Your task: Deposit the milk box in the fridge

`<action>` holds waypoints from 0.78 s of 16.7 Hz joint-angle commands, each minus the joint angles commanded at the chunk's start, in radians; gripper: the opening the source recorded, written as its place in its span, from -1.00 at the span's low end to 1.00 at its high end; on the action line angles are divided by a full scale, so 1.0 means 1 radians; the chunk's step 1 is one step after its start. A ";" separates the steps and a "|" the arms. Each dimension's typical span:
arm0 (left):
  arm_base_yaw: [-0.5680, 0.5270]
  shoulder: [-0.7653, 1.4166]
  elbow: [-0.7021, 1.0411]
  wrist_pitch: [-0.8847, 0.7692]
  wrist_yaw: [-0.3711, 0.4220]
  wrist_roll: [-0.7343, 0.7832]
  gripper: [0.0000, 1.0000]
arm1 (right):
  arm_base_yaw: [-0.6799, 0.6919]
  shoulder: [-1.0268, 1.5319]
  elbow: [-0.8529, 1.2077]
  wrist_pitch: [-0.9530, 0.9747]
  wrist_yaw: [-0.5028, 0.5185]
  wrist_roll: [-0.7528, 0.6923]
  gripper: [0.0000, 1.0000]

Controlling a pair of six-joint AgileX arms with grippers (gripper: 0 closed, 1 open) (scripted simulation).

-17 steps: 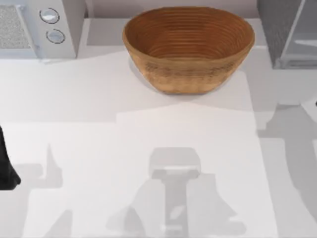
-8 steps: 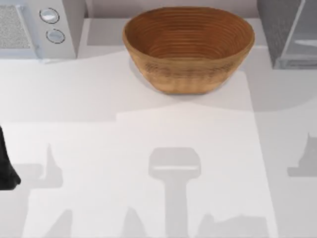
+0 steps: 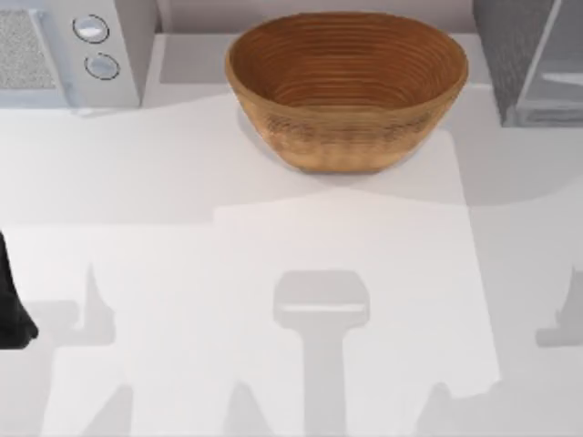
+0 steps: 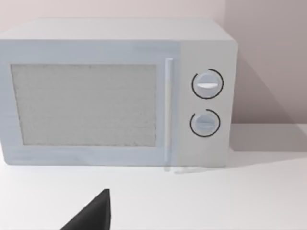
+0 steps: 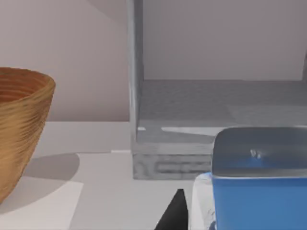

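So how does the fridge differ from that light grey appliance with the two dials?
The fridge is dark grey and speckled; the appliance with two dials is pale grey and smooth. The fridge stands open, its inside showing, while the appliance's door is closed. The fridge sits at the table's back right corner, the appliance at the back left. Both are boxy cabinets against the back wall.

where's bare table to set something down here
The table is bare in front of the woven basket, across its middle and near edge. A narrower strip runs between the basket and the microwave. It is tightest between the basket and the fridge.
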 joint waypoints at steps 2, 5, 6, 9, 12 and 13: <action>0.000 0.000 0.000 0.000 0.000 0.000 1.00 | 0.003 0.004 0.001 0.001 0.001 0.001 -1.00; 0.000 0.000 0.000 0.000 0.000 0.000 1.00 | -0.015 0.037 0.048 0.053 0.005 -0.005 -1.00; 0.000 0.000 0.000 0.000 0.000 0.000 1.00 | -0.024 0.064 0.075 0.083 0.004 -0.009 -1.00; 0.000 0.000 0.000 0.000 0.000 0.000 1.00 | -0.049 0.205 0.166 0.190 -0.013 -0.017 -1.00; 0.000 0.000 0.000 0.000 0.000 0.000 1.00 | -0.070 0.420 0.259 0.306 -0.044 -0.018 -1.00; 0.000 0.000 0.000 0.000 0.000 0.000 1.00 | -0.078 0.504 0.290 0.345 -0.057 -0.016 -1.00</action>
